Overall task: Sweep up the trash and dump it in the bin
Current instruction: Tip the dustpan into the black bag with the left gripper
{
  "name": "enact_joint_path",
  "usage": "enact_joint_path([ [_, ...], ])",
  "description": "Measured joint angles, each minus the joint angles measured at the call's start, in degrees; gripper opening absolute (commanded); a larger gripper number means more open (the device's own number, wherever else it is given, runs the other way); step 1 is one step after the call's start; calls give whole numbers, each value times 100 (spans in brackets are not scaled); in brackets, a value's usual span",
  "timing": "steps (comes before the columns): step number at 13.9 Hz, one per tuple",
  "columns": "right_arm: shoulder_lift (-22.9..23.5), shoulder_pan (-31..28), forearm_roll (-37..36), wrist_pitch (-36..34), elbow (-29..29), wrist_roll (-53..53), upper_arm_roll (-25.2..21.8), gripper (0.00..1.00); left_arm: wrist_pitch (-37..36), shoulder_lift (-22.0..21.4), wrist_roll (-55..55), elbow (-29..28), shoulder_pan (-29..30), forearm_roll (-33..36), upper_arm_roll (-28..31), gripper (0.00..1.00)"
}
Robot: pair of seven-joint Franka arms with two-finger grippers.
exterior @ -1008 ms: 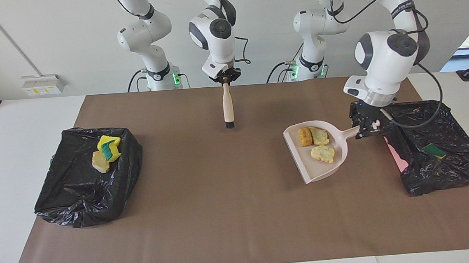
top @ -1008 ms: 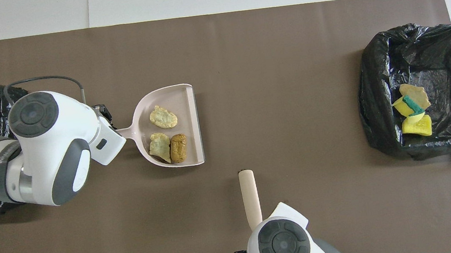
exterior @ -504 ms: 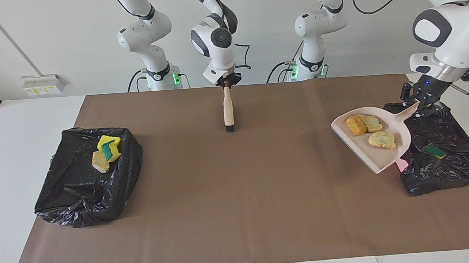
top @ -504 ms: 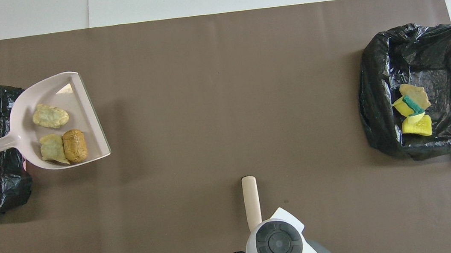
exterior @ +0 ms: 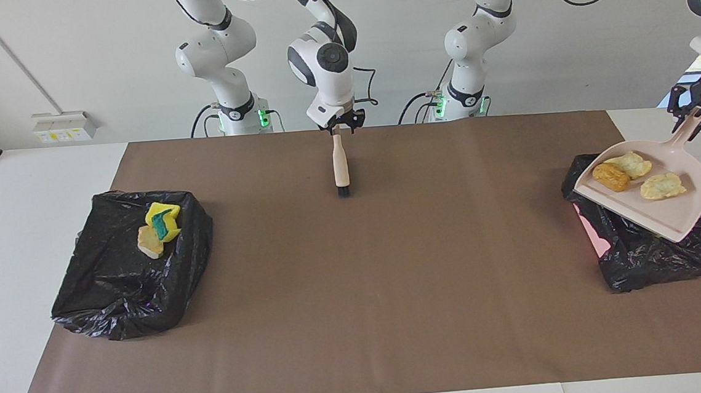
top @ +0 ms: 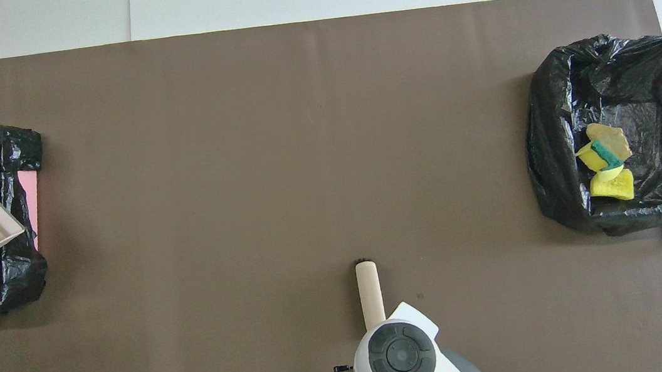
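trash: three spongy chunks, one orange-brown and two pale yellow, are lying in the pale pink dustpan, at about 3 o'clock in the facing view.
dustpan: is hanging in the air over the black-lined bin at the left arm's end of the table, its open lip tilting down.
left gripper: is clamping tight on the dustpan handle.
right gripper: is sitting at the top of the brush, at about 12 o'clock; whether it is gripping cannot be told.
other bin: is holding yellow-green sponges, at about 9 o'clock.
step in hand: sweeping looks done; dumping is beginning.
next move: is calling for a steeper tilt, lip inside the bin rim, so the chunks slide in.
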Motion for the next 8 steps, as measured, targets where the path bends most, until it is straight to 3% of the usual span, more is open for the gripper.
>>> enact_joint_path([
  [4,-11,-313,-328,-12,486,-3,-44,100,-167,245,439,448,368,121,19,0],
  [8,-86,-870,-766,-644,1089,-42,-69,100,-173,329,613,509,382,1063,15,0],
])
